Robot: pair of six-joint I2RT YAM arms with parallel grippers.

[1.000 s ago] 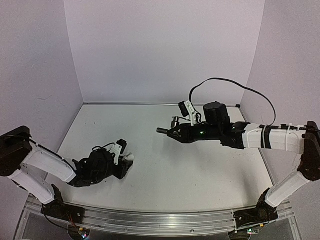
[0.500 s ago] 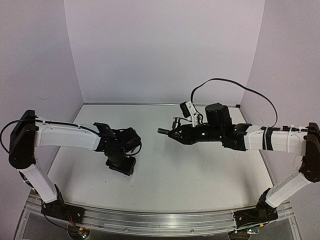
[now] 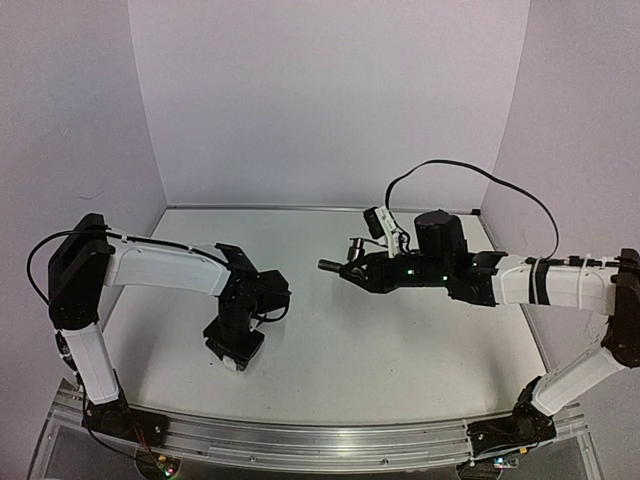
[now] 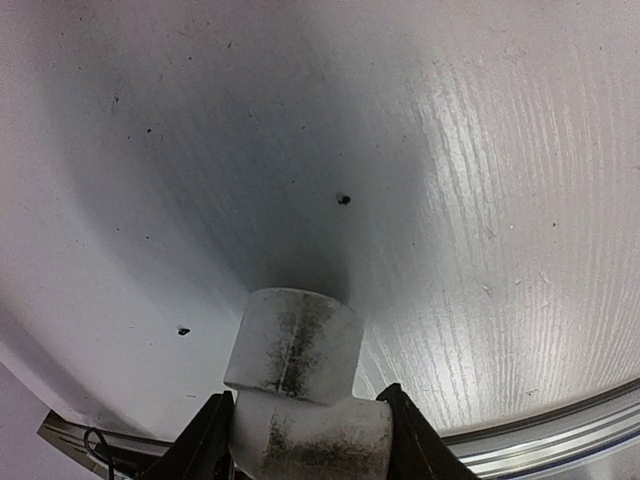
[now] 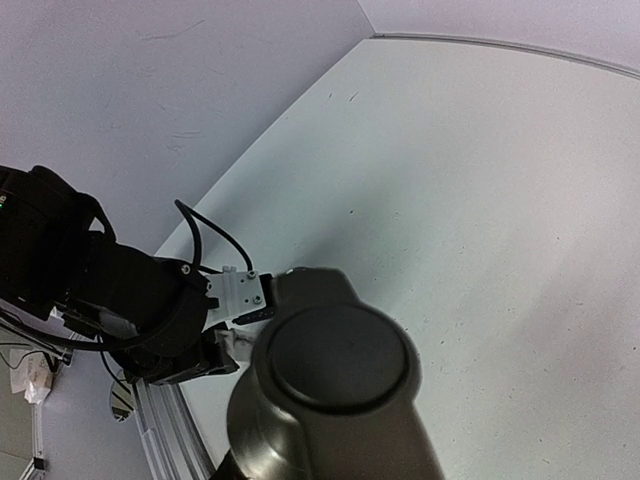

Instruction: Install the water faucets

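Observation:
My right gripper [image 3: 352, 270] is shut on the dark grey faucet [image 3: 330, 265] and holds it level above the table's middle, spout end pointing left. In the right wrist view the faucet [image 5: 335, 390] fills the lower part and hides my own fingers. My left gripper [image 3: 232, 356] points down at the front left of the table and is shut on the white plastic fitting [image 4: 300, 385], a grimy elbow-shaped piece whose open end faces the tabletop. I cannot tell whether it touches the table. The fitting also shows in the right wrist view [image 5: 237, 345].
The white tabletop [image 3: 380, 340] has small dark specks [image 4: 343, 199]. An aluminium rail [image 3: 320, 440] runs along the near edge and shows in the left wrist view [image 4: 560, 440]. Lilac walls close the back and both sides. A black cable [image 3: 470, 175] loops above the right arm.
My left arm has moved its gripper a little towards the near edge of the table and turned it downward, bringing the fitting down to the tabletop. The right arm with the faucet has barely moved.

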